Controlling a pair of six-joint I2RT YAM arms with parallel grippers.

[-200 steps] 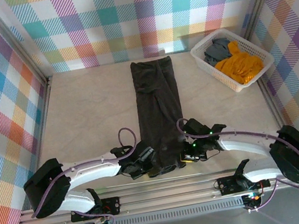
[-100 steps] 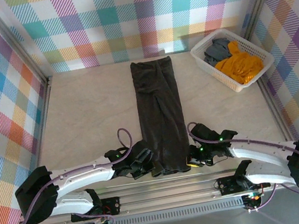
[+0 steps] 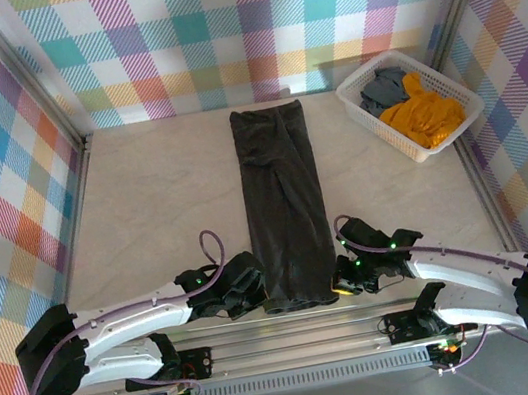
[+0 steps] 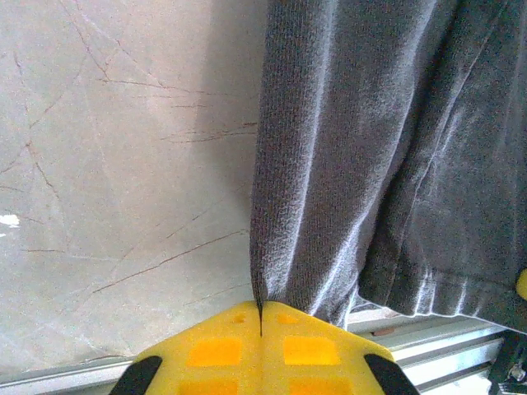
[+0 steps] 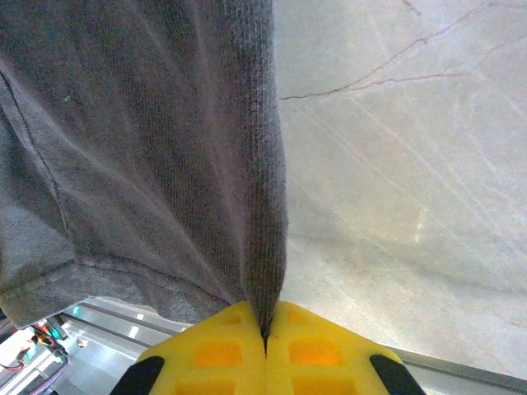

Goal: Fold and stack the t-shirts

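The charcoal t-shirt (image 3: pixel 284 199) lies down the middle of the table (image 3: pixel 156 190), folded into a long narrow strip that runs from near the far wall to the near edge; its near hem seems to reach the metal rail (image 3: pixel 298 338) at the front, though from above the dark cloth and the dark wrists run together there and I cannot be sure.

The left gripper (image 3: pixel 263 295) sits low at the strip's near left corner, and the right gripper (image 3: pixel 338 280) sits at the near right corner, the two facing each other across the cloth; both arms stretch in from the sides along the near edge.

In the left wrist view the yellow fingers (image 4: pixel 216 351) are pressed together with the shirt's left fold edge pinched into the seam between them, the cloth rising away from the tips as a taut ridge; bare pale table lies to the left of that ridge. In the right wrist view the yellow fingers (image 5: pixel 318 352) are likewise pressed tight together on the right fold edge, the cloth running up from the seam and the bare table lying to its right.

At the far right corner a white lattice basket (image 3: pixel 383 127) stands well apart from the strip; an orange t-shirt (image 3: pixel 423 118) is bundled inside it, with a grey t-shirt (image 3: pixel 383 88) crumpled at its far end, touching the orange one.
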